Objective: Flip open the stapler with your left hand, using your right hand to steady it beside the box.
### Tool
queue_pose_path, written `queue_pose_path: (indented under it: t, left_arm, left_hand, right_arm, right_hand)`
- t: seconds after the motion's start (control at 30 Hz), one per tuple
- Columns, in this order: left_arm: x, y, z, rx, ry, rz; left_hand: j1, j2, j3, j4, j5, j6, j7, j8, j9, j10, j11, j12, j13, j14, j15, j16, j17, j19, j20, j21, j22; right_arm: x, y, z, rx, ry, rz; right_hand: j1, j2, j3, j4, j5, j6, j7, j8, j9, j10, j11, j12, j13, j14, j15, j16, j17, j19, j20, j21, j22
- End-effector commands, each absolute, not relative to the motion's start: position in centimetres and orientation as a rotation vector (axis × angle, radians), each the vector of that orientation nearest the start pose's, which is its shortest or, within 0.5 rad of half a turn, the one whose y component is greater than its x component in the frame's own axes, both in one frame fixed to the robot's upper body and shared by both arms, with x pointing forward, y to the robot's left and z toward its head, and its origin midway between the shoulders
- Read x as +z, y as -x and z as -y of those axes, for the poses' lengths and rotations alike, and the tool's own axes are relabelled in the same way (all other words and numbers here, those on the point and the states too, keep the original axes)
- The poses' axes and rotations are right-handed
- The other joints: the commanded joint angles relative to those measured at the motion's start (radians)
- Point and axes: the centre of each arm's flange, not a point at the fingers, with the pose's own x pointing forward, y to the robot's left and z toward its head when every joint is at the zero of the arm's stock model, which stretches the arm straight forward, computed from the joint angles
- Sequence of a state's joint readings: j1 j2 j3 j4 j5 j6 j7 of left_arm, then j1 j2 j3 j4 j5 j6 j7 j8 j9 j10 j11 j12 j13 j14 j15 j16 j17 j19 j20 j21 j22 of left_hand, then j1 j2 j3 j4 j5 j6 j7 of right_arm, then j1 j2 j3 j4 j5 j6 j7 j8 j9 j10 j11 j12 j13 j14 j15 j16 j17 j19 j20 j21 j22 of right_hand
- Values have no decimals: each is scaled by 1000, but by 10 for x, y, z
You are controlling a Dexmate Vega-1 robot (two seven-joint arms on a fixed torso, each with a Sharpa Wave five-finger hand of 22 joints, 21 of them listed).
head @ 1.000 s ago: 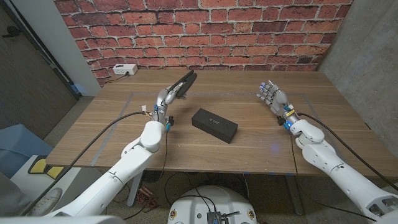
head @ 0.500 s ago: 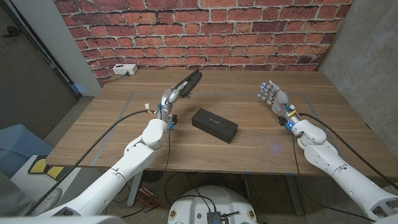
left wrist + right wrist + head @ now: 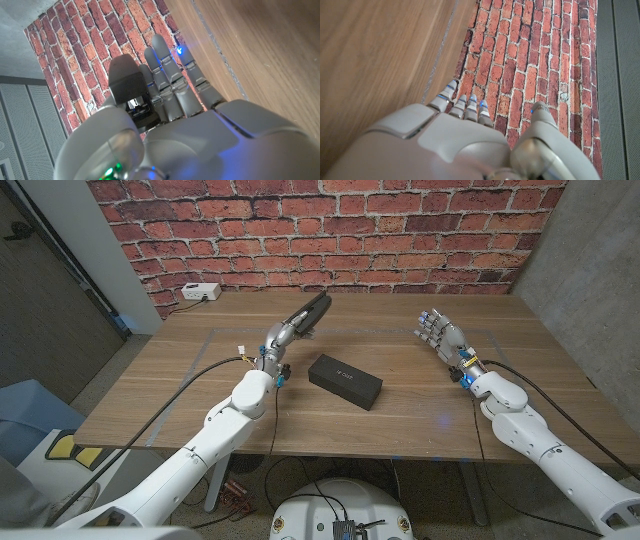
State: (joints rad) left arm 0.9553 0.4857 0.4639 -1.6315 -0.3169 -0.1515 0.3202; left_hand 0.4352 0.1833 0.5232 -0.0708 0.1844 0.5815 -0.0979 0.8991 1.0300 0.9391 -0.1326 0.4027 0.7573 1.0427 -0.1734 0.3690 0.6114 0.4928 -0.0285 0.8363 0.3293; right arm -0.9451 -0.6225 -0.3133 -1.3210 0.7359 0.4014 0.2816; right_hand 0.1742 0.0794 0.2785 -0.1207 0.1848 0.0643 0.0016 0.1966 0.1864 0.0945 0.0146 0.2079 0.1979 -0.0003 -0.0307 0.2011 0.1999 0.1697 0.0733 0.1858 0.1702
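My left hand (image 3: pixel 283 335) holds a dark stapler (image 3: pixel 308 312) raised off the wooden table (image 3: pixel 180 385), its long body slanting up toward the brick wall. In the left wrist view the stapler (image 3: pixel 129 89) sits between the thumb and the fingers (image 3: pixel 170 80) of my left hand (image 3: pixel 165 105). A black box (image 3: pixel 345 381) lies at the table's middle, to the right of the stapler and apart from it. My right hand (image 3: pixel 441 336) hovers over the right side of the table, fingers apart and holding nothing. In the right wrist view my right hand (image 3: pixel 455 135) points at the table's far edge.
A white power strip (image 3: pixel 200 292) sits at the back left corner by the brick wall. Cables trail along both arms. Bare wood lies around the box and between the box and my right hand.
My left hand has carried the stapler a little to the right and farther from me. My right hand has stayed in place.
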Motion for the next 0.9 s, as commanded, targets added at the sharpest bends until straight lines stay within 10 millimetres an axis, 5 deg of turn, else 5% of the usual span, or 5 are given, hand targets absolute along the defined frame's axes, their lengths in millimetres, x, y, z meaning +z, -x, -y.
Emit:
queue_pose_path:
  t: [0.03,0.9]
  left_arm:
    - [-26,-602,-188,-174,-112,639]
    - [-15,-602,-185,-311,114,627]
  left_hand:
    - [-6,8,218,215,6,22,-26,11,8,-4,0,-7,2,-4,-44,-4,4,-9,1,13,-3]
    - [-17,12,231,208,5,30,-13,34,12,26,2,1,18,26,-39,5,12,-9,4,40,-18]
  right_arm:
    - [-48,-618,328,378,40,640]
    - [-41,-612,321,395,88,684]
  right_hand:
    - [15,1,-1,-7,-1,4,1,5,3,8,0,5,3,-2,-8,6,2,-1,3,3,1]
    - [50,6,13,-25,-2,4,-1,4,3,7,-6,2,4,-7,-11,3,-1,-6,4,1,0]
